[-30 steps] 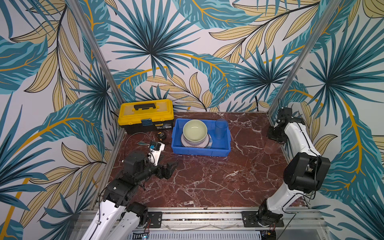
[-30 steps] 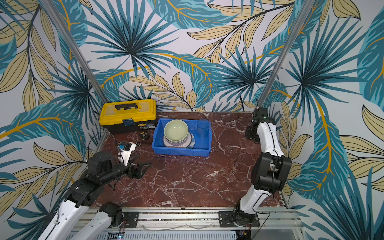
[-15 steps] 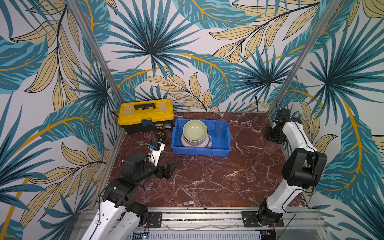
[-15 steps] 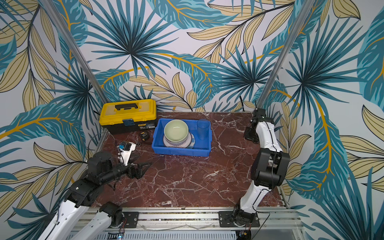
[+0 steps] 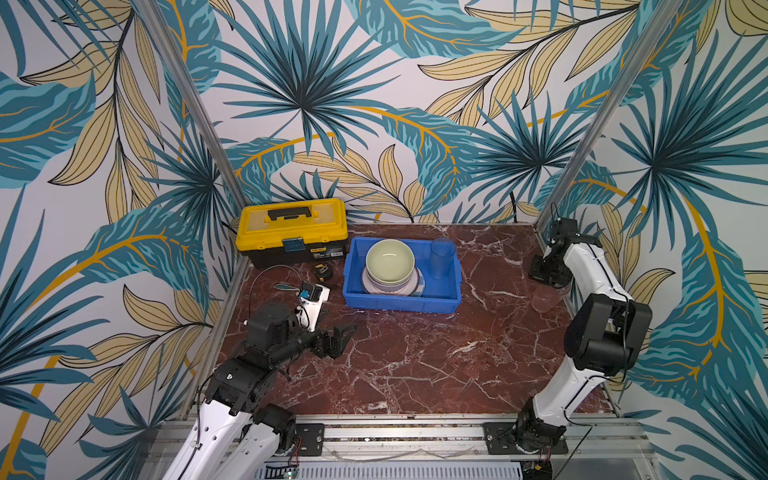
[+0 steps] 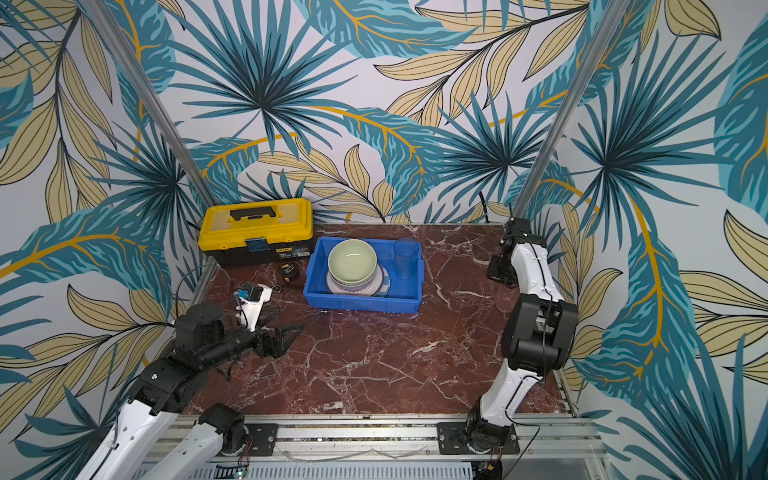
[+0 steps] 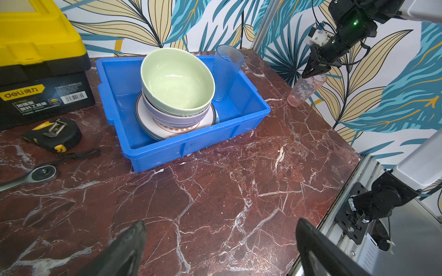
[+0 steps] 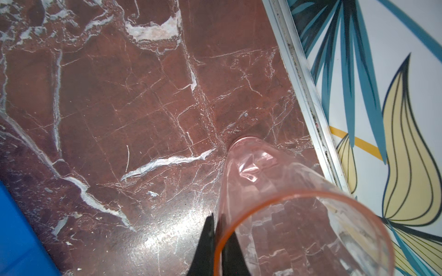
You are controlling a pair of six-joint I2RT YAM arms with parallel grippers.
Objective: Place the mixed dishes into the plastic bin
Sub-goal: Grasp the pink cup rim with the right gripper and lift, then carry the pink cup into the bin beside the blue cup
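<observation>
The right claw (image 7: 313,71) is clamped tight on the rim of the pink cup (image 7: 302,93). In the right wrist view one finger (image 8: 205,243) lies outside the cup's wall and the other inside it, with only the thin wall between them. The cup reaches down from this claw to the marble table (image 5: 415,353), where its base touches. The side wall's metal rail (image 8: 308,95) runs just beside it. I cannot tell whether the cup stands fully upright.

The left claw (image 5: 343,336) is spread wide and has hold of nothing; only bare table shows between its fingers.

The bin (image 5: 399,305) sits ahead of the left claw and well apart from the right claw, between the two arms. In it, a green bowl (image 7: 177,78) nests in a purple bowl (image 7: 172,117), which rests on a white plate (image 7: 208,119) with orange marks. A dark-rimmed plate edge shows under that. A blue cup (image 7: 226,71) stands in the bin on the side nearer the right claw, just beside the bowls.

Ahead of the left claw, on the side away from the right claw, are a yellow toolbox (image 5: 291,226), a tape measure (image 7: 55,135) and a ratchet wrench (image 7: 35,174), all outside the bin.
</observation>
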